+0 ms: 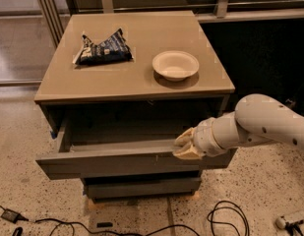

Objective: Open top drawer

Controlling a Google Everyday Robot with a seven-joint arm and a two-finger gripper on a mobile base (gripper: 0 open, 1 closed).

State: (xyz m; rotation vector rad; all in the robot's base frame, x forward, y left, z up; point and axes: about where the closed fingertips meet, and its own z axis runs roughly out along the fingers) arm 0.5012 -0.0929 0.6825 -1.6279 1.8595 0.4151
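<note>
The top drawer point(112, 163) is the widest dark grey-brown front of the cabinet. It stands pulled out toward me, with its shallow grey inside showing behind the front. My gripper point(183, 146) is at the right part of the drawer's top edge, its cream fingers hooked over the front panel. The white arm reaches in from the right. A narrower drawer front sits below.
On the tan cabinet top point(136, 85) lie a dark chip bag point(103, 49) at the left and a white bowl point(175, 65) at the right. Black cables point(225, 220) run over the speckled floor in front. A railing and dark panel stand behind.
</note>
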